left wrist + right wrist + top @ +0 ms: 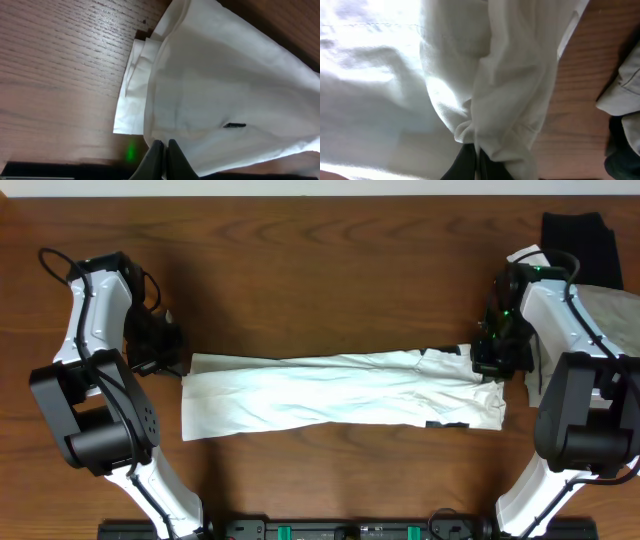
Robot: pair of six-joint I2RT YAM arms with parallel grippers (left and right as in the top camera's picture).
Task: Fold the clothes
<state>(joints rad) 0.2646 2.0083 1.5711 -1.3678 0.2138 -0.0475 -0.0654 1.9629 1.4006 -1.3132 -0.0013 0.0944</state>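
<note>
Across mid-frame on the counter [300, 270]: T-shirt [340, 392], lengthwise. At its left end, left claw [172, 350]; at right end, right claw [495, 355]. Upper right corner: other garments [615, 315].

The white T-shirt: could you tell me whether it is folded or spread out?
Folded. The T-shirt lies as one long narrow band across the table, and stacked layers show at its left end.

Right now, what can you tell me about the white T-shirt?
The white T-shirt is thin, wrinkled cloth, folded into a long band lying flat across the wooden table. A few small black marks show on it. The left gripper pinches one end and the right gripper pinches the other, where the cloth bunches.
</note>
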